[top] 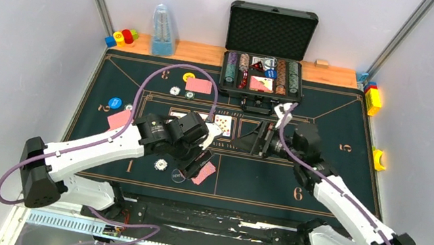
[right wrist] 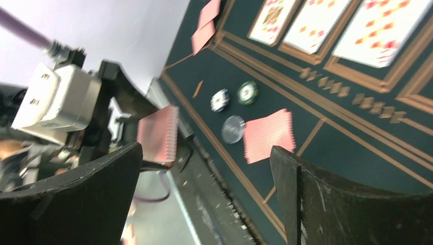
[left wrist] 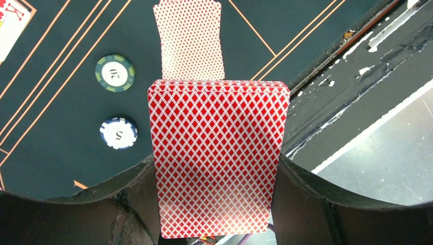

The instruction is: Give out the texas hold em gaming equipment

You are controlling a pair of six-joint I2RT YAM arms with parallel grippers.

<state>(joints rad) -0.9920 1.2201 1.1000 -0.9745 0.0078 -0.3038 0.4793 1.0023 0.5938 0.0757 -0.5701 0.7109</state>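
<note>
**Left gripper (left wrist: 215,166) clamped on a deck of red-backed cards (left wrist: 219,117); right gripper (right wrist: 207,150) spread wide, holding nothing.**
The deck sits gripped by its long edges over the near part of the green poker mat (top: 258,176). Just beyond it two overlapping face-down cards lie flat, with a green chip (left wrist: 115,73) and a blue-and-white chip (left wrist: 118,132) beside them. The right gripper hangs over mid-table near the face-up cards (top: 222,123). The open chip case (top: 270,35) sits at the far edge.
</note>
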